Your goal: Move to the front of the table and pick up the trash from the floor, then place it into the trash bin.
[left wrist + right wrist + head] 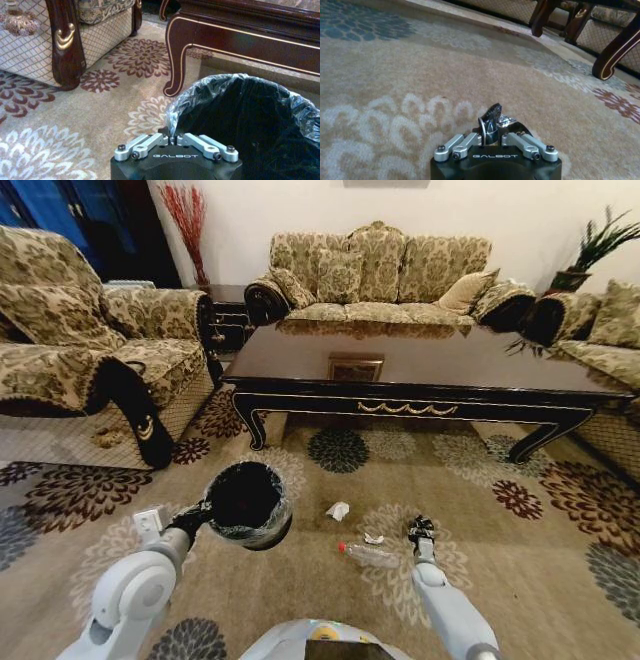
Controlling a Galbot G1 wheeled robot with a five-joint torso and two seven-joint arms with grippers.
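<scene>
My left gripper [203, 511] is shut on the rim of the black trash bin [246, 502] and holds it above the carpet; the left wrist view shows the fingers [150, 142] pinching the liner at the trash bin [245, 116] edge. My right gripper [421, 529] hangs low over the carpet, shut on a small dark shiny scrap [491, 119]. On the floor lie a crumpled white paper wad [338, 510], a clear bottle with a reddish cap [370, 555] and a small pale scrap [373, 538]. The long dark table [400, 365] stands just beyond them.
A patterned armchair [90, 350] stands at the left, a sofa [380, 275] behind the table, another seat [610, 340] at the right. The table's curved leg [176, 60] is close to the bin. Open carpet [540, 560] lies to the right.
</scene>
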